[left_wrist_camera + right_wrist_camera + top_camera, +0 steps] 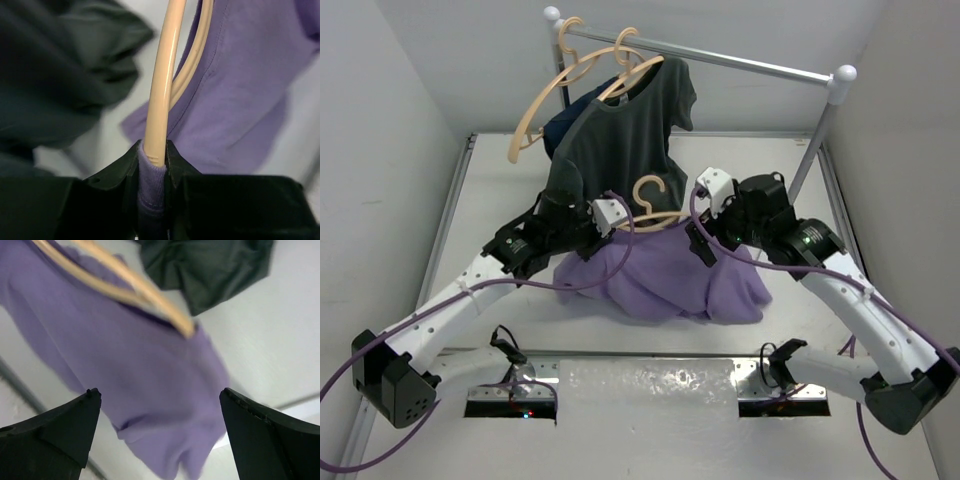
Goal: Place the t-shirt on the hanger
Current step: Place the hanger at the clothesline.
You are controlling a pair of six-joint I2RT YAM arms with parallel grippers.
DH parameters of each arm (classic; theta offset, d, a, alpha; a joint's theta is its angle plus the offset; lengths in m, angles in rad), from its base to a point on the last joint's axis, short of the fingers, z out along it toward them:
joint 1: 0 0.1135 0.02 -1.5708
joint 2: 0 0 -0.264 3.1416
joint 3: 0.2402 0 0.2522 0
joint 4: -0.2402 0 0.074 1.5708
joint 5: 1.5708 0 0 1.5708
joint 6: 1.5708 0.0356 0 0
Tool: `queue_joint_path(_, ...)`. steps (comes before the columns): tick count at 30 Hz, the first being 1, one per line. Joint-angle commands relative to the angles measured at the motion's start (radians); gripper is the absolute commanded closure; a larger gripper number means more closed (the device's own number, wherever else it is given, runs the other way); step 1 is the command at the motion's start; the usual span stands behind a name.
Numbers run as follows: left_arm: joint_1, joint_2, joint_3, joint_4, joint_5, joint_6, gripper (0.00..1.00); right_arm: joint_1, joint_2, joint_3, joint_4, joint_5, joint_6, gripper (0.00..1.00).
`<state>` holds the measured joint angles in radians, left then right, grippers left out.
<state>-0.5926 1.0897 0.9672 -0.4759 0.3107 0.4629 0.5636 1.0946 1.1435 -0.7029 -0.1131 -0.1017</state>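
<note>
My left gripper (pixel 152 159) pinches one hanger (pixel 161 95) end with a fold of the t-shirt (pixel 665 275); my right gripper (pixel 157 392) is spread wide, empty, above it; the t-shirt hangs from the hanger, its lower part heaped on the table (pixel 500 185).

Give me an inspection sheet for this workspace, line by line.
Surface: white table, lavender t-shirt heaped at its middle.
Job's things: hanger partly inside the t-shirt, hook showing.
Clutter: dark grey t-shirt, navy garment and bare hanger on the rail.
Claws: left claw shut on the hanger's cloth-covered arm; right claw open, holding nothing.
Cables: purple cable along each arm.
Surroundings: white walls.
</note>
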Motion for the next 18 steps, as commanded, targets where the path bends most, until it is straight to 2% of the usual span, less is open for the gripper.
queue_joint_path(1, 0.013, -0.051, 0.010, 0.181, -0.312, -0.030, 1.00, -0.002, -0.094, -0.028, 0.157, 0.154, 0.094, 0.01)
queue_joint_path(3, 0.011, -0.053, 0.025, 0.213, -0.398, -0.017, 1.00, -0.002, -0.136, -0.059, 0.221, 0.174, 0.132, 0.01)
queue_joint_path(6, -0.001, -0.048, 0.074, 0.282, -0.453, 0.009, 1.00, -0.001, -0.211, -0.094, 0.270, 0.226, 0.126, 0.01)
queue_joint_path(11, -0.032, 0.013, 0.189, 0.390, -0.538, 0.127, 1.00, -0.001, -0.277, -0.123, 0.258, 0.335, 0.112, 0.01)
queue_joint_path(18, -0.070, 0.096, 0.309, 0.500, -0.565, 0.201, 1.00, -0.002, -0.328, -0.183, 0.284, 0.296, 0.140, 0.01)
